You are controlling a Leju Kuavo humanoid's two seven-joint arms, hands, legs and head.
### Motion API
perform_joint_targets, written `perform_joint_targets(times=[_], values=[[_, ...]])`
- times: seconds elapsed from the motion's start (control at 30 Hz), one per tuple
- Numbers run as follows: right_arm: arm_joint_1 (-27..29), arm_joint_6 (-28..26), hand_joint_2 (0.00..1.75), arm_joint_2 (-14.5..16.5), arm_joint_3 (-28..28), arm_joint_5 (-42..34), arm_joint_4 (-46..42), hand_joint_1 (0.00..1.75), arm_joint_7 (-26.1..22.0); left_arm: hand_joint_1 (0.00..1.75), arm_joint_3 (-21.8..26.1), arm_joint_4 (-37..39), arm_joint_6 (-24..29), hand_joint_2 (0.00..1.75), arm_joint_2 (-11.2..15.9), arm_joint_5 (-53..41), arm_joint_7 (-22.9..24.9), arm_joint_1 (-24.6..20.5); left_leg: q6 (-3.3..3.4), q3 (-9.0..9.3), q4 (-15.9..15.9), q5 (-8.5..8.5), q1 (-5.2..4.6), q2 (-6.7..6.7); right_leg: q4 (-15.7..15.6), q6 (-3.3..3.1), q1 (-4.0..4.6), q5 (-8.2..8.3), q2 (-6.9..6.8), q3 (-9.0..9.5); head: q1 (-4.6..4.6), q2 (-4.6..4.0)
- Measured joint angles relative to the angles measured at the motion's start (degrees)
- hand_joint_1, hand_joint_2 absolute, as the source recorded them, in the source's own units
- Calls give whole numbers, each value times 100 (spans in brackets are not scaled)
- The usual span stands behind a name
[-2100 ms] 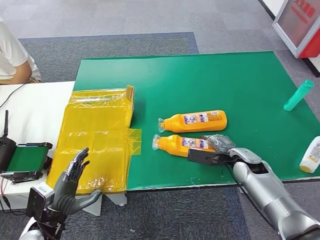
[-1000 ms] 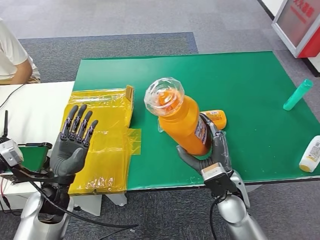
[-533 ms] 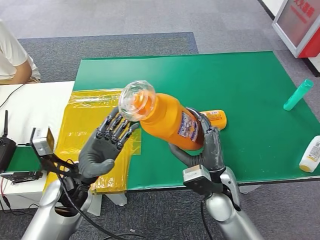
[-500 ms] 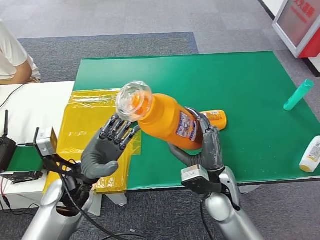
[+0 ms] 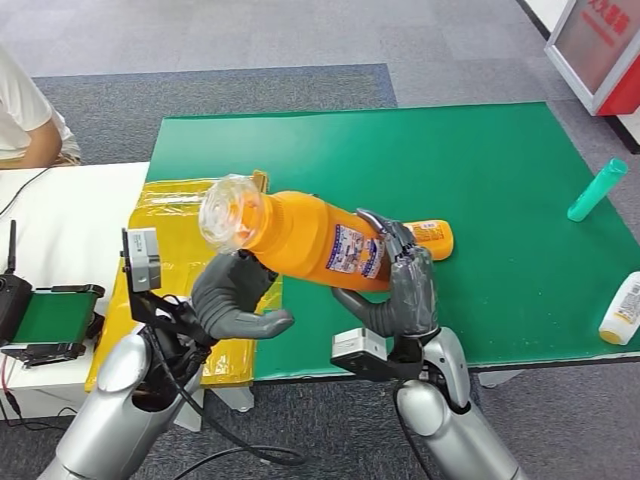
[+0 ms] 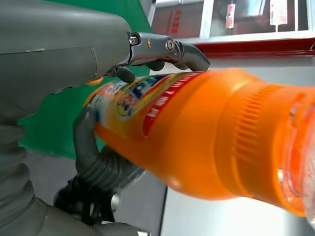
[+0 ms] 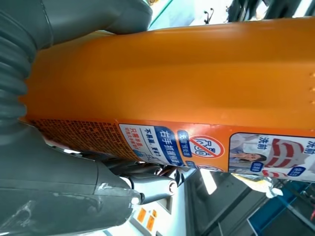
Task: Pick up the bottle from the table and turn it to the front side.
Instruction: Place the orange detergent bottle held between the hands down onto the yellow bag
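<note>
An orange bottle (image 5: 306,238) with a clear cap (image 5: 226,212) lies nearly level in the air above the table's front edge, cap pointing left. My right hand (image 5: 400,290) grips its base end, fingers wrapped round it beside the label. My left hand (image 5: 234,298) sits palm up under the neck end. Its fingers curl against the bottle's underside and its thumb sticks out to the right, off the bottle. The left wrist view shows the bottle (image 6: 208,132) running across close in front of my left hand (image 6: 55,49). In the right wrist view the label faces the camera on the bottle (image 7: 185,73).
A second orange bottle (image 5: 434,237) lies on the green mat (image 5: 468,150) behind my right hand. A teal tube (image 5: 598,190) and a white bottle (image 5: 623,310) lie at the right edge. A yellow bag (image 5: 189,250) covers the left. A person (image 5: 26,110) sits far left.
My right hand lifted the bottle off the mat and tipped it over to the left. My left hand rose from low on the left and came in under the neck end.
</note>
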Motion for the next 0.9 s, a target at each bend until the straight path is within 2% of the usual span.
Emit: perform_joint_targets(times=[0.17, 0.4, 0.63, 0.73, 0.77, 0.87, 0.9], values=[[10, 3, 175, -1, 81, 112, 5, 175, 46, 0, -12, -13, 154, 175, -23, -421, -101, -234, 0, -1, 0, 0, 0, 0, 0, 0, 0, 0, 0, 0, -1, 0], [11, 248, 175, -2, 149, -31, 6, 175, 113, 0, -10, -17, 169, 175, -32, -550, -15, -400, 0, -1, 0, 0, 0, 0, 1, 0, 0, 0, 0, -1, 0, 0], [38, 451, 175, -2, 192, -33, -52, 175, 149, 0, -11, 1, -68, 175, -16, -534, 23, -466, 0, -1, 0, 0, 0, 0, 1, 0, 0, 0, 0, -2, -1, 0], [46, 505, 175, -2, 207, -48, -78, 175, 157, 21, -14, 7, -129, 175, 2, -532, 29, -486, 0, -1, 0, 0, 0, 0, 1, 0, 0, 0, 0, -2, -1, 0], [48, 531, 175, -2, 210, -62, -87, 175, 159, 22, -15, 7, -153, 175, 10, -533, 31, -492, 0, -1, 0, 0, 0, 0, 1, 0, 0, 0, 0, -2, -1, 0], [61, 671, 175, -9, 212, -158, -137, 175, 159, 13, -17, 8, -241, 175, 35, -545, 25, -510, 0, -1, 0, 0, 0, 0, 1, 0, 0, 0, 0, -2, -1, 0], [73, 727, 175, -13, 212, -190, -161, 175, 159, 51, -19, 8, -275, 175, 46, -548, 22, -517, 0, -1, 0, 0, 0, 0, 1, 0, 0, 0, 0, -2, -1, 0]])
